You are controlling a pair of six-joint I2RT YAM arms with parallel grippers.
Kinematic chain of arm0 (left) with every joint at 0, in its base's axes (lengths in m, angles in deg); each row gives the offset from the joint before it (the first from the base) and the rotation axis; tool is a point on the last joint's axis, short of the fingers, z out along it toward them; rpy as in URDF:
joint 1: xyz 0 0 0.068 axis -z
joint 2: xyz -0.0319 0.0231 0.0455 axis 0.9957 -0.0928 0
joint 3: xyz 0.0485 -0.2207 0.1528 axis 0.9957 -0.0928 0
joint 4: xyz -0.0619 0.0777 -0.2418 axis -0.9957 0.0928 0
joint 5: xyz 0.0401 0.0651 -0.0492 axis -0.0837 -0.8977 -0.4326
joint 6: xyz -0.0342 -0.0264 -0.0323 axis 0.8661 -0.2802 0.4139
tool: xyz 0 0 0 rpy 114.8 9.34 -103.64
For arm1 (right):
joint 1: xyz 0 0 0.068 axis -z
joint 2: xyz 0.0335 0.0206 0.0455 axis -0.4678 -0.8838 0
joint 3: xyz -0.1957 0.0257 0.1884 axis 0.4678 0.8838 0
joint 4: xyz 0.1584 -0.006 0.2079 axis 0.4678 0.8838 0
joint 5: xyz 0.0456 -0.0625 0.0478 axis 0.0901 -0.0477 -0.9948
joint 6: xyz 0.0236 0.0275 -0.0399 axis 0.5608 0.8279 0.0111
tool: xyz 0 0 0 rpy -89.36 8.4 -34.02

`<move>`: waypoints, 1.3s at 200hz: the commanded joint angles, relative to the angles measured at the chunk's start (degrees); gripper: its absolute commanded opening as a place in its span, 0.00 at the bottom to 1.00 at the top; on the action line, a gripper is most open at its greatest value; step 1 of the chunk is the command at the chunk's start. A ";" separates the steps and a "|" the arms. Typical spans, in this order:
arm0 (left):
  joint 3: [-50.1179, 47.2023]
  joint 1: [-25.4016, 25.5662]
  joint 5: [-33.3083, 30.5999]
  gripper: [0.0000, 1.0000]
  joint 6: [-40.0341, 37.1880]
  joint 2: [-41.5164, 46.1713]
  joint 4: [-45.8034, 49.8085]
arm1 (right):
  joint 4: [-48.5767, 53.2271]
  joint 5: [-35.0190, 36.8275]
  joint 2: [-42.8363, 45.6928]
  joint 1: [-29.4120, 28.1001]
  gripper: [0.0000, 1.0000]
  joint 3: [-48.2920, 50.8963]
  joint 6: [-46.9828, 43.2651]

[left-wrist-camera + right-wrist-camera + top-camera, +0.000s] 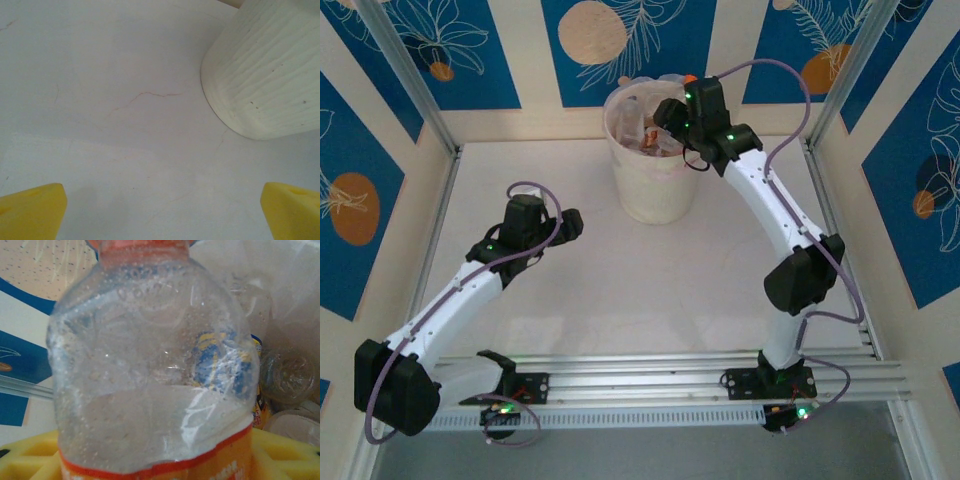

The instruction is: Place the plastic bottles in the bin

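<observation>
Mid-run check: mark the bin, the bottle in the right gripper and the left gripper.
bin (655, 190): top external view, on its cream outer wall.
bottle (150, 365): right wrist view, on its clear body above the orange label.
left gripper (162, 212): left wrist view, midway between its yellow fingertips.

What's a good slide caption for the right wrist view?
Right end effector holding a clear orange-labelled bottle at the bag-lined bin, other bottles already inside.
</observation>
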 commanded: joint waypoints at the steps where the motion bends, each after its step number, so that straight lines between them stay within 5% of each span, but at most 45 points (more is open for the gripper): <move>1: 0.49 0.45 0.01 1.00 -1.36 0.25 0.60 | 1.65 1.21 -1.26 0.23 0.63 -3.03 0.97; 89: 0.65 0.47 -0.47 0.99 -1.35 0.27 0.82 | 4.29 3.18 -2.88 -0.65 0.81 -5.25 -0.21; 260: 1.80 0.44 0.31 1.00 -1.26 -1.08 0.25 | 6.83 10.49 4.87 -3.75 0.84 -2.79 -9.29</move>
